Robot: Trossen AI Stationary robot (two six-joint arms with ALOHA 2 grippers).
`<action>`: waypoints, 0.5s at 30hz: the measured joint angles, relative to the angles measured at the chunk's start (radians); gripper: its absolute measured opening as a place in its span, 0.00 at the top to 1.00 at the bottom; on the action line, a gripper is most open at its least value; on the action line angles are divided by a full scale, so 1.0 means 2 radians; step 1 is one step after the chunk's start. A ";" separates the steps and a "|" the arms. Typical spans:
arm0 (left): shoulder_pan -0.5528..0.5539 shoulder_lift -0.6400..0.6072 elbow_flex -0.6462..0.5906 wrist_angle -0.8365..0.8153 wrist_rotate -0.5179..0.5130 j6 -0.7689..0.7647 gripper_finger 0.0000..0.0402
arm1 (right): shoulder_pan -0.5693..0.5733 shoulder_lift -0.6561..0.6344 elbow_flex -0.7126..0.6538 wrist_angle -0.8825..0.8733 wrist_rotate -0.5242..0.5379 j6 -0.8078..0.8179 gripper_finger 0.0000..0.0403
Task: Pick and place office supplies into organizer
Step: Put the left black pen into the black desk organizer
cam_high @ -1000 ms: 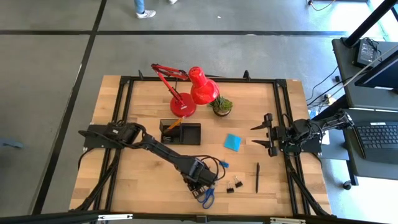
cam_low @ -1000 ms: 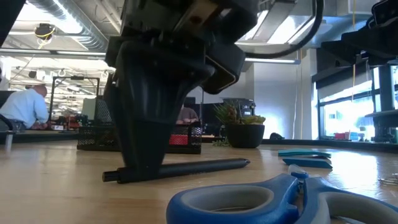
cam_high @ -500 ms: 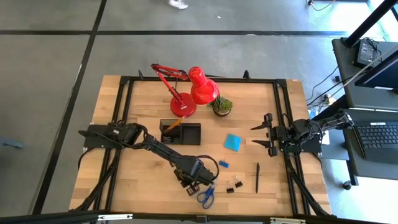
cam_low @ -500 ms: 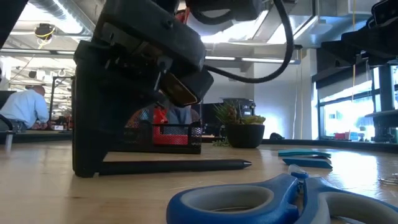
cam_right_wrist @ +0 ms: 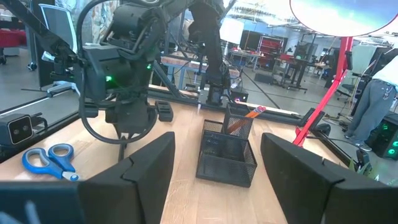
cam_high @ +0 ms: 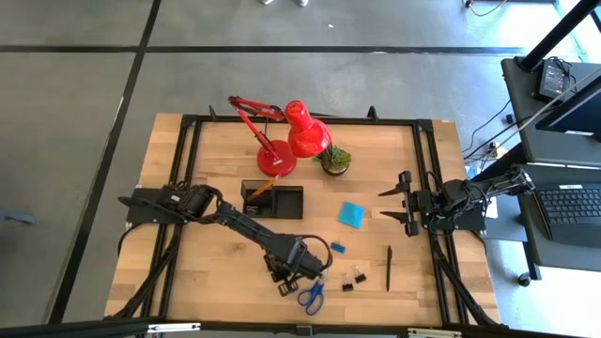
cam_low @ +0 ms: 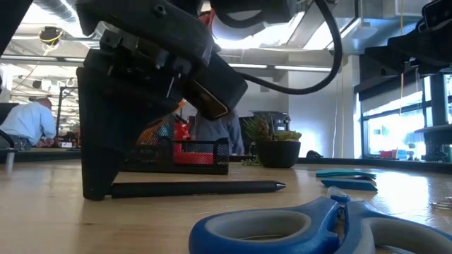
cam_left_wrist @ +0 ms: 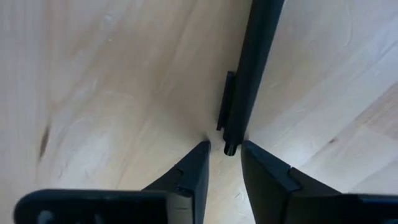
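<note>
High view: two pens — one lengthwise right of scissors, one with its end between left end effector's still-open fingers; right end effector wide.

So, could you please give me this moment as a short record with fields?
left gripper: down at the table's front, fingers either side of the end of a black pen lying on the wood; grip not confirmed
right gripper: waiting at the right edge, open, empty
organizer: holds an orange pencil
still on the table: scissors, binder clips, blue note pad, second pen
</note>
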State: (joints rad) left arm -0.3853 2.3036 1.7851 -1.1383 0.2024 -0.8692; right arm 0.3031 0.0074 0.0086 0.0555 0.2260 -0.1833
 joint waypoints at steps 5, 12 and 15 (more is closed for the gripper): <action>0.001 0.000 0.000 0.005 0.002 0.000 0.70 | 0.000 0.000 0.000 0.000 0.000 0.000 0.40; 0.006 0.000 0.000 0.018 -0.014 0.006 0.64 | 0.000 0.000 0.000 0.000 0.000 0.000 0.40; 0.008 0.000 0.000 0.024 -0.022 0.020 0.64 | 0.000 0.000 0.000 0.000 0.000 0.000 0.40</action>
State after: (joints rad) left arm -0.3685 2.3028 1.7847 -1.0905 0.1585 -0.8299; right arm 0.3031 0.0074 0.0086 0.0554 0.2260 -0.1837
